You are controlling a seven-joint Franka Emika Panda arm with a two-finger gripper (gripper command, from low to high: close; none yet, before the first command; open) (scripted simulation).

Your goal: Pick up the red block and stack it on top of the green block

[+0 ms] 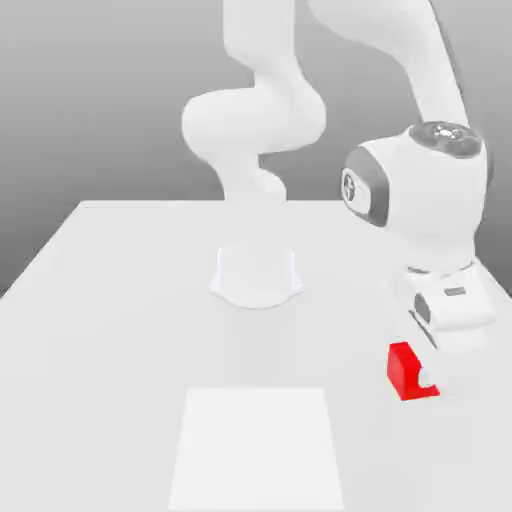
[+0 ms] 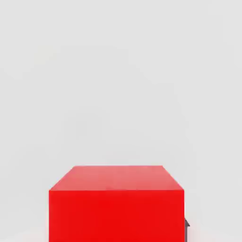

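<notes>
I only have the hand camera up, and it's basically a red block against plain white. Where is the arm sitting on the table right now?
Observer: In the exterior view the gripper sits low at the exterior view's right, by the table's edge.
Operator: Is the red block actually in the grip?
Observer: It looks so. The red block sits right at the fingertips, shut on it.
Operator: Any green block nearby?
Observer: I see none. A paler square patch marks the table toward the front.
</notes>
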